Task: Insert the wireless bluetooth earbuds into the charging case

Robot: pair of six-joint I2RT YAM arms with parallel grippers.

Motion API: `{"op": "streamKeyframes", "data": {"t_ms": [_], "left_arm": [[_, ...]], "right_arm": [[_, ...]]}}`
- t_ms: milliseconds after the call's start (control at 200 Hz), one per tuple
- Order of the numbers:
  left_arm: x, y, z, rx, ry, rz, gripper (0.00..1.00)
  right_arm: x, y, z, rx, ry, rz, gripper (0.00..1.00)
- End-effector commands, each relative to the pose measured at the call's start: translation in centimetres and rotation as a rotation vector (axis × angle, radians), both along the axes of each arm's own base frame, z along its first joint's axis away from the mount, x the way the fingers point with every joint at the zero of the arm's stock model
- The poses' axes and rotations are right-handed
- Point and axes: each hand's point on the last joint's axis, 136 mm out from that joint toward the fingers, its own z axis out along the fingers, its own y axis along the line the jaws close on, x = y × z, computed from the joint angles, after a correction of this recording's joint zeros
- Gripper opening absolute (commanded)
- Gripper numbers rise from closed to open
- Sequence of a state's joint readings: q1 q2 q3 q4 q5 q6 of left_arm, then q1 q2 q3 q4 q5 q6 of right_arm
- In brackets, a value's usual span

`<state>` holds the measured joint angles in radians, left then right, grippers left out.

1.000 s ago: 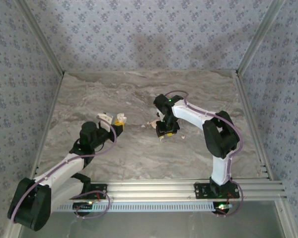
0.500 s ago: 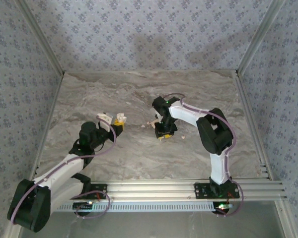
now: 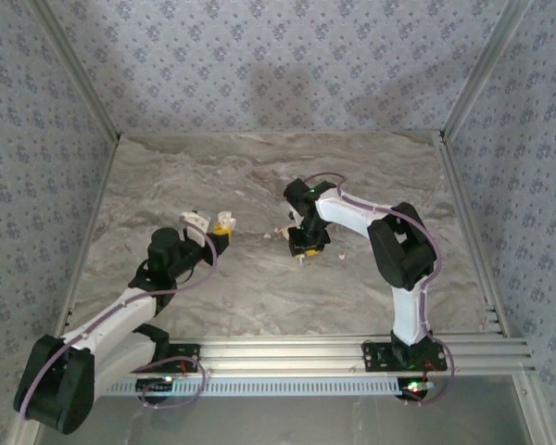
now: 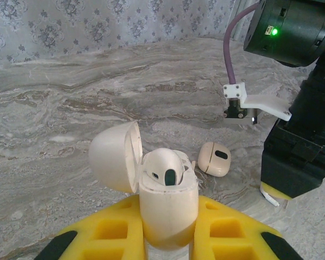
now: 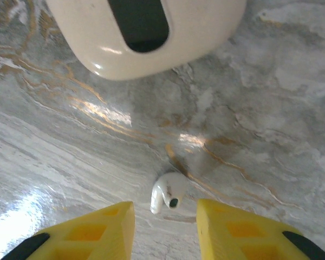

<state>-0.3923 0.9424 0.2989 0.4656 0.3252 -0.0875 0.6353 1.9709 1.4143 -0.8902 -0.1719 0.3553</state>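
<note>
- Left gripper (image 4: 168, 233) is clamped on the case (image 4: 168, 203), which stands upright with its lid (image 4: 112, 162) swung open. A pale dome (image 4: 163, 164) with a dark spot sits in its mouth; whether a free seat remains is unclear from this angle.
- A cream piece (image 5: 200, 27) with a dark slot lies on the table (image 5: 260, 135), just beyond the earbud (image 5: 169, 190).
- Right gripper (image 5: 165, 210) is spread, one finger on either side of the earbud, neither touching it.
- Close slowly, centred on the bulb rather than the stem. Fingertips set too low would likely scrape the table and flick the earbud away.
- Hold the case steady for the transfer.
</note>
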Motion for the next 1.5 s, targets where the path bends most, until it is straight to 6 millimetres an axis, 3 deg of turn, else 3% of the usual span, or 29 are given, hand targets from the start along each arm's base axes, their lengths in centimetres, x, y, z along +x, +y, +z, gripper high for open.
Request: {"op": "streamKeyframes", "data": {"t_ms": [0, 814, 1049, 1294, 1494], "left_arm": [[0.4, 0.0, 1.8, -0.008, -0.051, -0.005, 0.12], [0.4, 0.0, 1.8, -0.006, -0.051, -0.004, 0.12], [0.3, 0.0, 1.7, -0.002, -0.047, -0.006, 0.12], [0.2, -0.1, 1.5, 0.001, -0.040, -0.015, 0.12], [-0.3, -0.7, 1.4, 0.002, -0.039, -0.059, 0.12]], "right_arm": [[-0.5, -1.1, 0.9, -0.045, 0.001, 0.009, 0.37], [0.6, 0.8, -0.8, 0.004, 0.007, 0.025, 0.30], [0.4, 0.5, -1.2, -0.017, 0.016, 0.026, 0.28], [0.6, 0.4, -0.8, -0.011, -0.021, 0.018, 0.24], [1.8, 0.3, 1.3, 0.053, -0.165, -0.008, 0.22]]}}
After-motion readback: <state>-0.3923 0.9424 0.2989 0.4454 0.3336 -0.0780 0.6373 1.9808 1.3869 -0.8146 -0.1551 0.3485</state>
